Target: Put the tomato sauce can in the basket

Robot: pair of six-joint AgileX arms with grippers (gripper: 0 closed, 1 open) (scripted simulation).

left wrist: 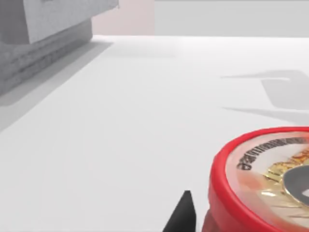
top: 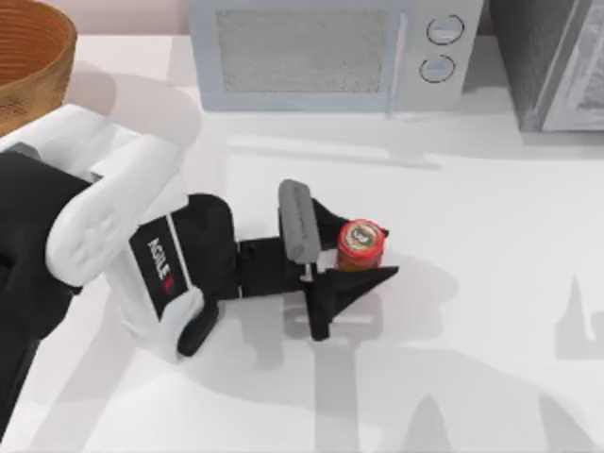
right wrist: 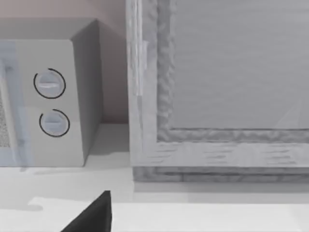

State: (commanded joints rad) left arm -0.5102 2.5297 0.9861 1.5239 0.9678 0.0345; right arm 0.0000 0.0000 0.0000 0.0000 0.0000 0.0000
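Progress: early, nothing delivered yet. The tomato sauce can stands upright on the table, centre of the top view, just right of middle. Left tool is at the can with fingers spread wide, one on each side of it; I judge no grip yet, can not lifted. In the left wrist view the can's red rim sits very close. The basket is in the upper left corner, well apart from the can. Right tool: fingers' state cannot be told. Left to do: close, lift, carry to upper left, release into basket.
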